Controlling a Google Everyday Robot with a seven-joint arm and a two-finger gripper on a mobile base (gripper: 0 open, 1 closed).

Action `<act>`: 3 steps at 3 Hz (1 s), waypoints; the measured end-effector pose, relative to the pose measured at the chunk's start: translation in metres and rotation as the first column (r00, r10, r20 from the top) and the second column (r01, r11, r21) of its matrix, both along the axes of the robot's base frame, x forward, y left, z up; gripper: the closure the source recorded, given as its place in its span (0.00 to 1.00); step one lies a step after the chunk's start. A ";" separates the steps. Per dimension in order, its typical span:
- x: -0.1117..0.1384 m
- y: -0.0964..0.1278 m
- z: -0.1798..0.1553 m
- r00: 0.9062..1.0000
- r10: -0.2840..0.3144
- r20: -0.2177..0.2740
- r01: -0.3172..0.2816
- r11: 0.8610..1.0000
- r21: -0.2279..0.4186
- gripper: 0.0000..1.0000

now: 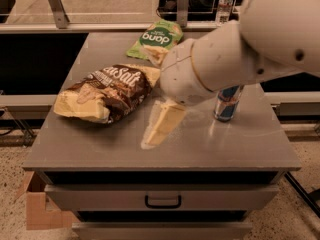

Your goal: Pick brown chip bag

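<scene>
The brown chip bag point(102, 91) lies on its side on the left half of the grey tabletop point(235, 149). It is puffy, dark brown and cream-yellow, with white "Salt" lettering. My gripper point(147, 97) hangs over the middle of the table, just right of the bag's right end. It is open, with one cream finger point(151, 52) toward the back and the other finger point(161, 126) well above the tabletop at the front. The bag's right end lies between them. Nothing is held.
A flat green bag point(155, 37) lies at the table's back edge. A blue and silver can point(227, 103) stands right of my arm, partly hidden by it. A drawer handle point(163, 202) is below the table front. A cardboard box point(36, 210) sits on the floor at left.
</scene>
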State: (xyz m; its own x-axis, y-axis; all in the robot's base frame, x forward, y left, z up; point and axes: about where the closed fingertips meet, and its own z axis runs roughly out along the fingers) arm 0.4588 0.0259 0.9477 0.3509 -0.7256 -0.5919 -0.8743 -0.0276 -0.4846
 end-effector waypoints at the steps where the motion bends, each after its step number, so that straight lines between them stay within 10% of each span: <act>1: 0.009 0.044 -0.012 0.998 0.065 0.021 -0.066 0.998 0.016 0.00; 3: 0.019 0.102 -0.040 0.989 0.145 0.014 -0.146 0.989 0.014 0.00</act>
State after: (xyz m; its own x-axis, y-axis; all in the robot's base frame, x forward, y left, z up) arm 0.4777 0.1279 0.9077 0.4596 -0.6573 -0.5973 -0.8554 -0.1467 -0.4967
